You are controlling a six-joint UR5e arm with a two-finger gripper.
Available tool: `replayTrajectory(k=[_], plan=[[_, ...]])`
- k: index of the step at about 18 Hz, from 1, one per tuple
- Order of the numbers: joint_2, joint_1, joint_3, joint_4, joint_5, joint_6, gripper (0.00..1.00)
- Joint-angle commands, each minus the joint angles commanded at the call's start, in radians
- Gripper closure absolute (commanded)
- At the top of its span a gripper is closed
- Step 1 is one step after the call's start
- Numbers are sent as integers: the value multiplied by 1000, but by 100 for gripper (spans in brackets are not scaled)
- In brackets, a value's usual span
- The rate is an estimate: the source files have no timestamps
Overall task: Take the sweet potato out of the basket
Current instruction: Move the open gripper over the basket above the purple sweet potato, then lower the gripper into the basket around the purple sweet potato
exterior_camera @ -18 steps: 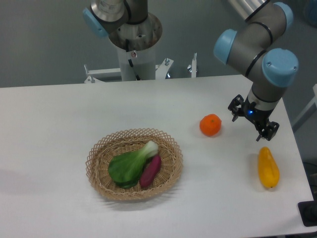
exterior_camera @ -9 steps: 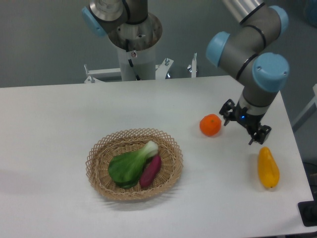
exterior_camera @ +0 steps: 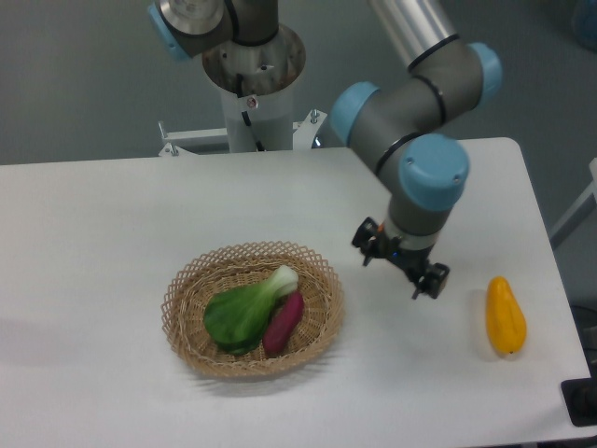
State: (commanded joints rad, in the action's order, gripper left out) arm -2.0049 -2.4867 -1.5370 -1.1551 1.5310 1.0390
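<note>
On the left half of the white tabletop [exterior_camera: 103, 243] sits the round wicker basket [exterior_camera: 253, 310], and inside it, toward the left, lies a green leafy vegetable [exterior_camera: 244, 311] with its pale stalk pointing up and to the right. Pressed against that vegetable's right edge is the sweet potato [exterior_camera: 283, 323], a small magenta-purple root with smooth skin and tapered ends, resting on the basket floor near the right-hand wall. Its long axis runs on a diagonal, from lower left to upper right in the camera view, roughly parallel to the vegetable beside it. To the right, just outside the basket's rim and above the tabletop, hangs the gripper [exterior_camera: 401, 266], its two fingers spread apart and holding nothing. The sweet potato therefore lies to the left of the gripper and a little nearer the camera, so the coming move looks like a short travel over the rim, with the fingers likely needing to straddle the root across its narrow width. Farther right, well apart, lies a yellow fruit [exterior_camera: 506, 315].
</note>
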Motion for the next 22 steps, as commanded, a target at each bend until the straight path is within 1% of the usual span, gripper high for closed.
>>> replayTrajectory(k=[2,6,10,12,15,18,22], plan=[[0,21,-18,0,-11,-56,0],[9,34,-55,2,-63,-77,0],[2,60,-58,2,-81,-203,0],[-5,65,-60,2,-89,-224,0],[-14,74,-60,2,-94,-240,3],[-35,84,-58,3,-91,-316,8],[-48,95,-58,3,-92,-353,9]])
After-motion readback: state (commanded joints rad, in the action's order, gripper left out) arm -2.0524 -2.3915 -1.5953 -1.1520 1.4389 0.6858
